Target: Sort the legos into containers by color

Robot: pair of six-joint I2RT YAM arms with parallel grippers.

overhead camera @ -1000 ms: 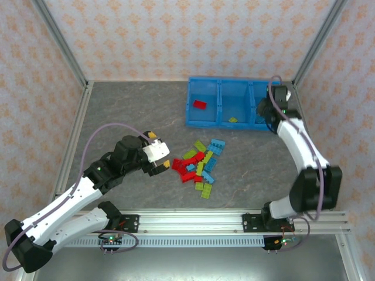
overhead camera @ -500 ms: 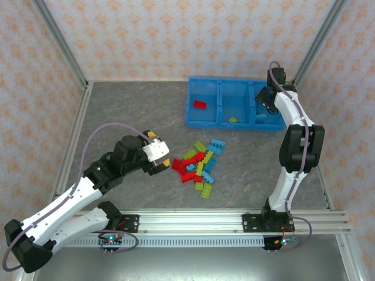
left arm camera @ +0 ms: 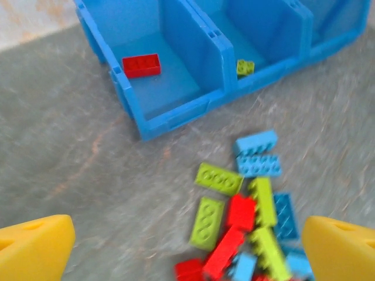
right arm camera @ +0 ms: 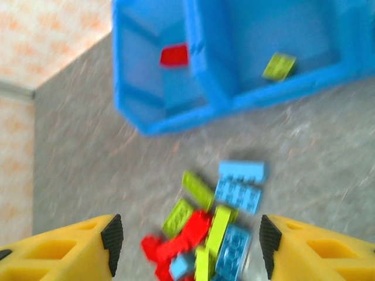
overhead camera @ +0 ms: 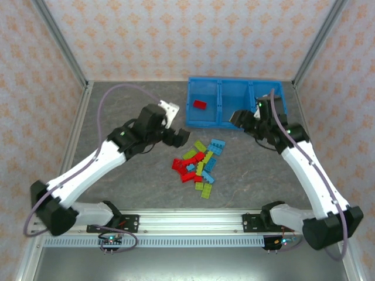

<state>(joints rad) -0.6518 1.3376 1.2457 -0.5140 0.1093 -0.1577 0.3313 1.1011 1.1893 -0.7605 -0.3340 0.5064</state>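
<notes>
At the back of the table [overhead camera: 117, 111], just right of centre, sits the bin [overhead camera: 203, 123]. From its right compartment the right gripper [overhead camera: 243, 119] has swung back toward the pile [overhead camera: 199, 167], jaws parted and empty, so I judge a drop was just made. Meanwhile the left gripper [overhead camera: 180, 137], wide open and empty, has moved up beside the bin's near-left corner. Most legos lie loose in the pile. A red brick [left arm camera: 140, 65] lies in the left compartment and a green brick [left arm camera: 245, 67] in the middle one.

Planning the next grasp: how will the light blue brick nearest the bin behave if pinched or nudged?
The light blue brick looks like hard plastic: probably stiff and light. Flat and boxy, it should slide, not roll. Nudging it likely shifts the adjacent blue brick.
</notes>
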